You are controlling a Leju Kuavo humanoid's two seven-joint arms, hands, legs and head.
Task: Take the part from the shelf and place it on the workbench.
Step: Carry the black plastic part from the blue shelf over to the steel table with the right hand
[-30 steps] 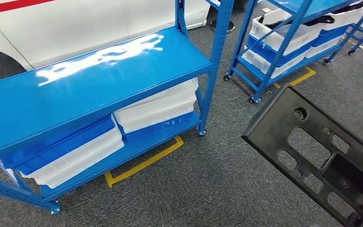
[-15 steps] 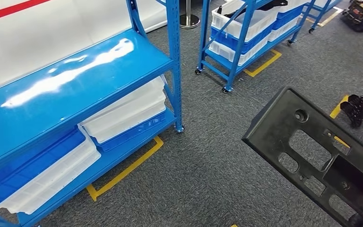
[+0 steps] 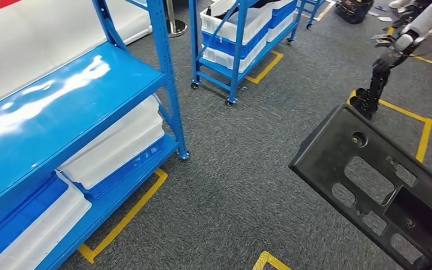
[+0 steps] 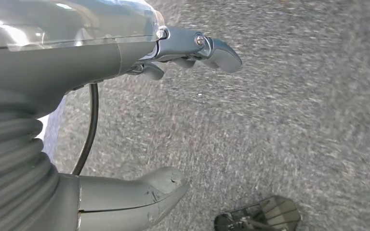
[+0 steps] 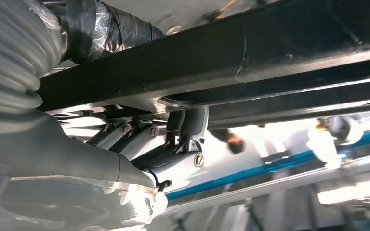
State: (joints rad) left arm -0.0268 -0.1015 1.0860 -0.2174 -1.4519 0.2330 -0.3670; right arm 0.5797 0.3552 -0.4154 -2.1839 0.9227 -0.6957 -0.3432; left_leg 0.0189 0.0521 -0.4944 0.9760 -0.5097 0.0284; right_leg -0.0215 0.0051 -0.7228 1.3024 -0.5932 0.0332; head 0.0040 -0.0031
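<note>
Carrying the black part [image 3: 382,191], lower right of frame, the right hand [image 5: 139,159] grips it from beneath. The left hand [image 4: 125,120] hangs loosely spread, holding nothing. Judging by the shelf [image 3: 62,107] at left, the carry is underway; next comes finding the workbench.

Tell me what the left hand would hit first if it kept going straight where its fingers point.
Probably the grey carpet floor: the left hand hangs open over it with nothing between, though depth is unclear.

No readable text anywhere: the raised lettering on the blue bin [image 3: 138,163] is too blurred to make out.
</note>
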